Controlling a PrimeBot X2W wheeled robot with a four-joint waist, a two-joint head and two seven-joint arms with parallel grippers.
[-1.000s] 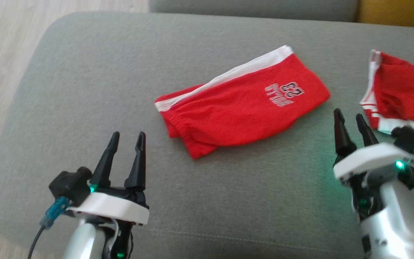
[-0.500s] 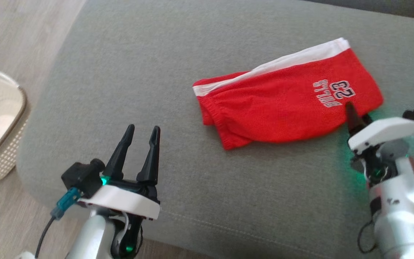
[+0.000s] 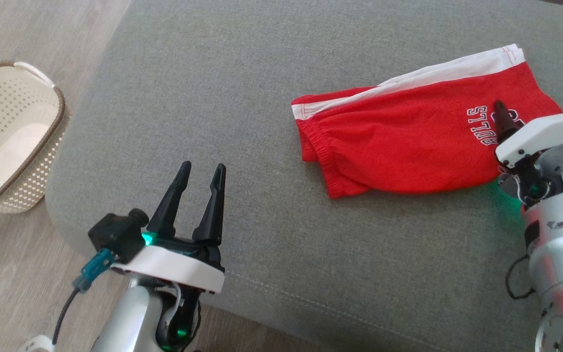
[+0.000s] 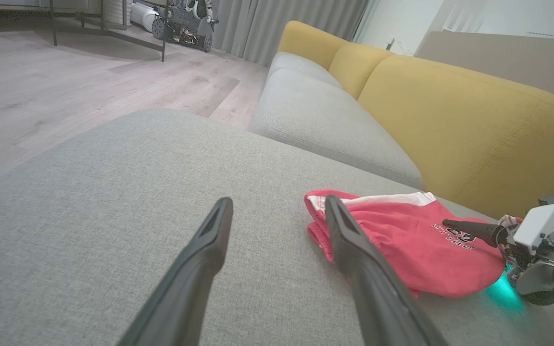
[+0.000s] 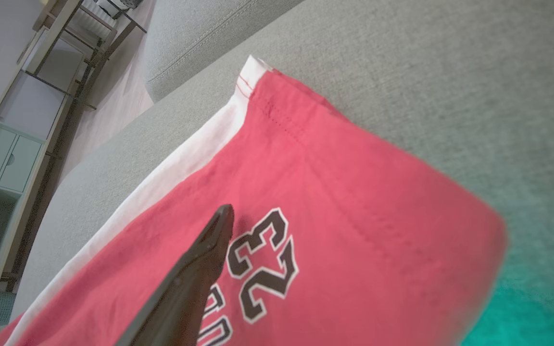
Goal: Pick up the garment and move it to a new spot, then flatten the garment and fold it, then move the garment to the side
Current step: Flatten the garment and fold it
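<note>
1. The red shorts (image 3: pixel 408 146) lie folded flat on the gray sofa cushion (image 3: pixel 262 73), far and to the right. Their white stripe (image 3: pixel 447 73) runs along the far edge. The stretchy waistband (image 3: pixel 318 151) points left.
2. The right gripper (image 3: pixel 505 120) is at the right end of the shorts, by the printed number (image 5: pixel 262 259). One dark finger (image 5: pixel 200 269) lies over the cloth. The other finger is hidden, and I think it may be slid under the edge. The fingers stand wide apart and pinch nothing yet.
3. Why there? I think it wants the cloth between its fingers, so it can close and lift that end.
4. The left gripper (image 3: pixel 203 166) hovers over the near left part of the cushion, well apart from the shorts. Its two fingers are wide apart and empty. It looks ready to help, maybe with the waistband end.
5. A white basket (image 3: pixel 17 201) sits on the floor to the left, off the cushion.
6. The shorts look folded already, so I guess the job now is moving them to the side. Lifting only one end could make the fold fall open.
</note>
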